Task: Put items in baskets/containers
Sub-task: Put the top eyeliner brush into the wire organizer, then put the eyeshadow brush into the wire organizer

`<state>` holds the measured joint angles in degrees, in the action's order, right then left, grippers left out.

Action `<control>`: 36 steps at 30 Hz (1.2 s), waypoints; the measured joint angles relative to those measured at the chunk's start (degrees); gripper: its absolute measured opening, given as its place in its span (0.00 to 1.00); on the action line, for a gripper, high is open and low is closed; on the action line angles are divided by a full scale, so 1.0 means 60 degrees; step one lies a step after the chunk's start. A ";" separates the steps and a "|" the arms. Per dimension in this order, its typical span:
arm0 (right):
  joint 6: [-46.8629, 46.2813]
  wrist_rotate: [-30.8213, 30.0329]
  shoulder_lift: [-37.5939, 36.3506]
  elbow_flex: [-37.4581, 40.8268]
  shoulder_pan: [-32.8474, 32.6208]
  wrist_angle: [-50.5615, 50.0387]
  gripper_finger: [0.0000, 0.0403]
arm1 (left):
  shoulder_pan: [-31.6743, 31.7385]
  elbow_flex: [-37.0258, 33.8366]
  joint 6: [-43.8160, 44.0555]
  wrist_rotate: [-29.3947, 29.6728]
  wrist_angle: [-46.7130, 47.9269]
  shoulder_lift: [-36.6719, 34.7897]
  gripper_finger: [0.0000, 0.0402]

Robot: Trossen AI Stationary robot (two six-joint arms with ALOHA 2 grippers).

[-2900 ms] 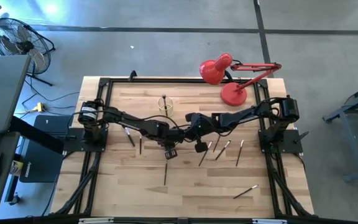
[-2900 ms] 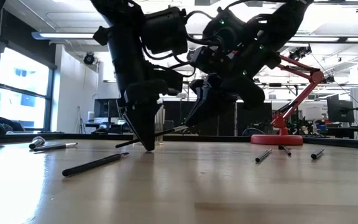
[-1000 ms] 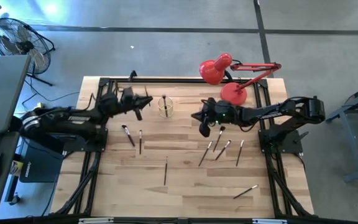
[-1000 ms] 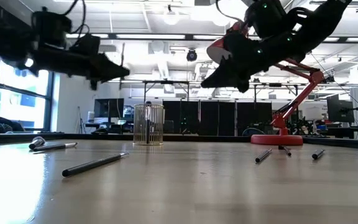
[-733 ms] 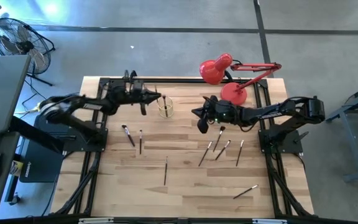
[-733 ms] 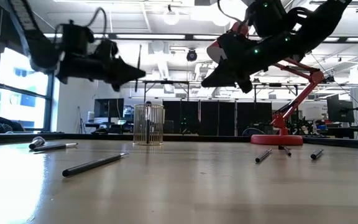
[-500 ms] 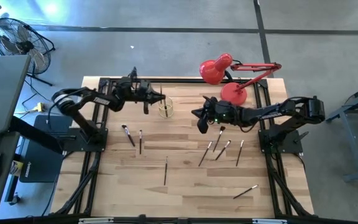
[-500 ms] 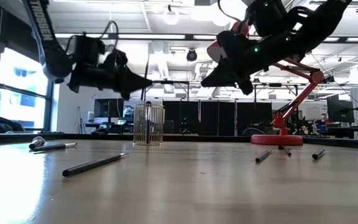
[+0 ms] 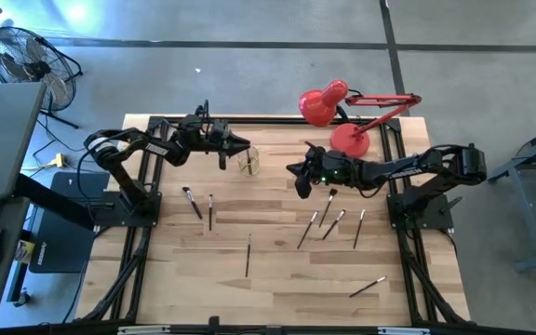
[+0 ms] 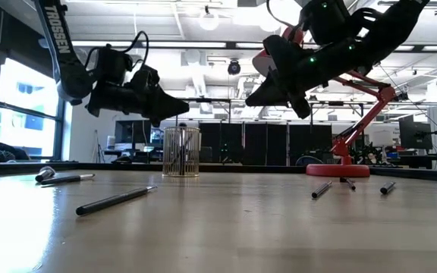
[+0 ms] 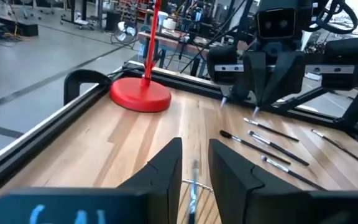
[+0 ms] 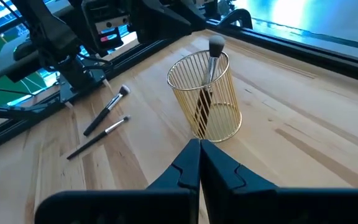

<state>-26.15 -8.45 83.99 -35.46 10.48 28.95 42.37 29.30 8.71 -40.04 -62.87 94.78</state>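
A gold wire cup point(image 9: 247, 164) point(image 12: 207, 106) point(image 10: 180, 152) stands upright at the table's far middle. Brushes stand in it, one with a fluffy head point(image 12: 216, 46). My left gripper point(image 9: 240, 145) point(image 10: 180, 111) point(image 11: 196, 146) hovers level just left of and above the cup's rim, open; a thin brush point(image 11: 194, 183) stands in the cup below the gap, just let go. My right gripper point(image 9: 293, 173) point(image 12: 199, 144) hangs shut and empty right of the cup. Several more brushes lie flat on the table point(image 9: 192, 202) point(image 9: 247, 256) point(image 9: 328, 223) point(image 9: 368, 287).
A red desk lamp stands at the far right, its round base point(image 9: 350, 140) point(image 11: 140, 96) on the table behind my right arm. Black frame rails point(image 9: 268, 119) run along the table's edges. Bare wood lies toward the near edge around the loose brushes point(image 10: 116, 199).
My left gripper has risen from the table's middle and moved to the cup, with a brush held upright. Over the cup it has opened and let go; the brush no longer stands above the fingers and sits in the cup.
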 joint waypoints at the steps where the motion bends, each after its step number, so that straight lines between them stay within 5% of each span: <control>1: -0.0002 0.0000 0.0000 0.0000 0.0000 0.0002 0.00 | 0.0000 0.0000 -0.0007 0.0028 -0.0024 0.0000 0.19; 10: -0.0040 0.0048 0.0000 -0.0007 0.0000 -0.0404 0.00 | 0.0000 0.0289 0.0602 0.0229 -0.1099 -0.0389 0.20; 17: -0.1065 0.0004 -0.0180 -0.0007 0.0000 -0.2514 0.00 | -0.0591 0.0652 0.1098 0.0742 -0.0554 -0.1634 0.14; 21: -0.1075 -0.0018 -0.0775 -0.0007 0.0000 -0.4174 0.00 | -0.1392 0.0881 0.0643 0.1406 0.1657 -0.2494 0.02; 26: -0.1122 0.0192 -0.1862 -0.0007 0.0000 -0.6185 0.00 | -0.2879 0.1731 -0.0504 0.4013 0.5600 -0.3285 0.01; 36: -0.0386 0.1205 -0.3183 -0.0007 -0.0004 -0.7747 0.01 | -0.5431 0.4269 0.0112 0.8033 1.1623 -0.2816 0.00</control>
<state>-28.47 -1.22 64.89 -35.51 10.46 -17.53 9.79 54.91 9.38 8.16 6.87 77.89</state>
